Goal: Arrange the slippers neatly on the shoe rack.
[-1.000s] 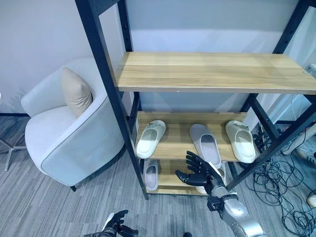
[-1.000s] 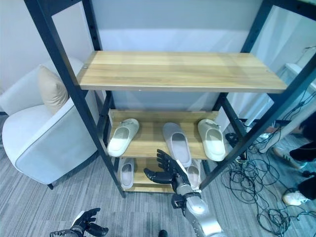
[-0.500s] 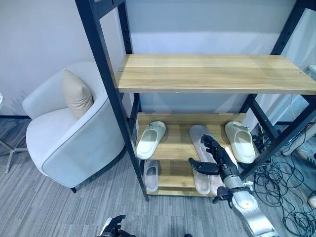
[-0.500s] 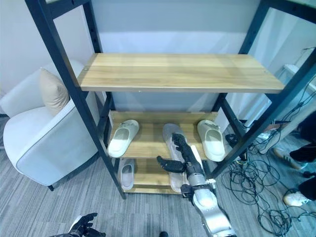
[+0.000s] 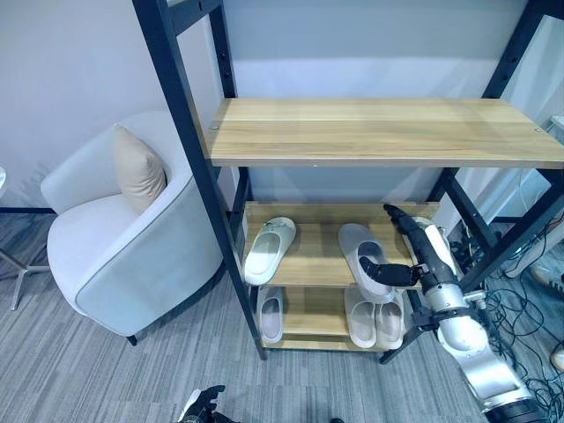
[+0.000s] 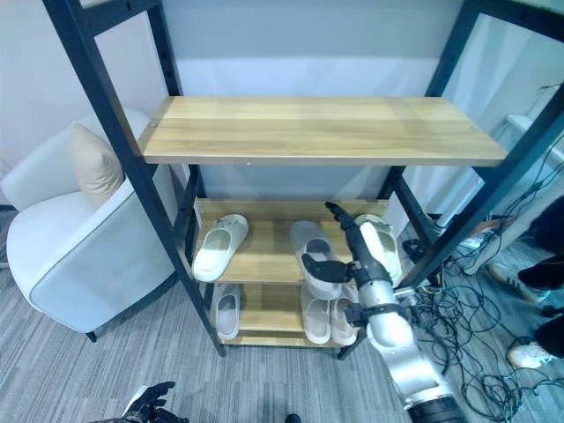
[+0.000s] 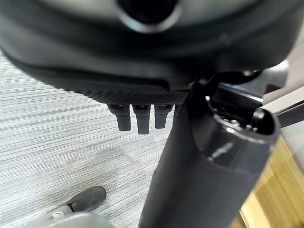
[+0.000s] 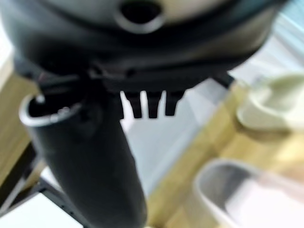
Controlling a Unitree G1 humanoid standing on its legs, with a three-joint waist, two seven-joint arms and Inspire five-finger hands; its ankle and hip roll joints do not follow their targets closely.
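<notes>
These look like soft foam slides, so I'd guess light and a bit bendy, nothing fragile. Best bet is probably pinching the strap or the side edge near the heel.

The grey slipper (image 5: 365, 254) sits on the middle shelf (image 5: 313, 256) of the shoe rack (image 5: 189, 150), between a white slipper (image 5: 269, 248) on the left and another white slipper (image 6: 379, 247) on the right. The right hand (image 5: 414, 251) is spread wide, fingers straight, holding nothing, with the thumb right by the grey one's heel, maybe touching, hard to tell. More slippers sit on the bottom shelf (image 5: 304, 308). The left hand (image 5: 204, 407) hangs low near the carpet (image 5: 88, 370), fingers open.
</notes>
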